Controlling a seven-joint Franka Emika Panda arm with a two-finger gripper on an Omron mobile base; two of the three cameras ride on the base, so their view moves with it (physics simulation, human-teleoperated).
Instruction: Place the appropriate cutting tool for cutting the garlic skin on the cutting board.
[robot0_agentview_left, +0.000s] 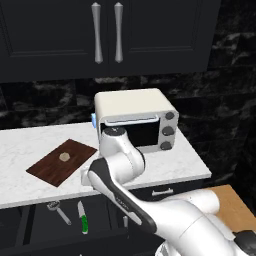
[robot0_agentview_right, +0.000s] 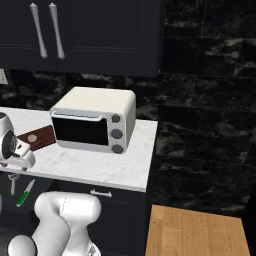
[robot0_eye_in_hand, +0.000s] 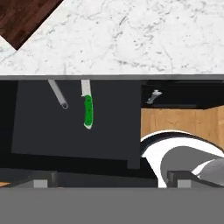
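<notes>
The small knife (robot0_agentview_left: 83, 218) with a green handle and short silver blade lies in an open dark drawer below the counter front; it also shows as the knife (robot0_eye_in_hand: 88, 110) and the knife (robot0_agentview_right: 24, 194). The dark brown cutting board (robot0_agentview_left: 55, 167) rests on the marble counter with the tiny tan garlic (robot0_agentview_left: 64, 157) on it. My gripper (robot0_eye_in_hand: 111, 179) hangs above the drawer, well clear of the knife, open with nothing between its fingertips (robot0_eye_in_hand: 41, 180). A corner of the cutting board (robot0_eye_in_hand: 22, 17) sits at the top left of the hand view.
An all-grey peeler (robot0_agentview_left: 59, 211) lies left of the knife in the drawer (robot0_eye_in_hand: 70, 131). A white toaster oven (robot0_agentview_left: 137, 120) stands at the back of the counter (robot0_eye_in_hand: 131, 39), right of the board. Dark cabinets hang overhead. Wooden floor (robot0_agentview_right: 195, 232) lies to the right.
</notes>
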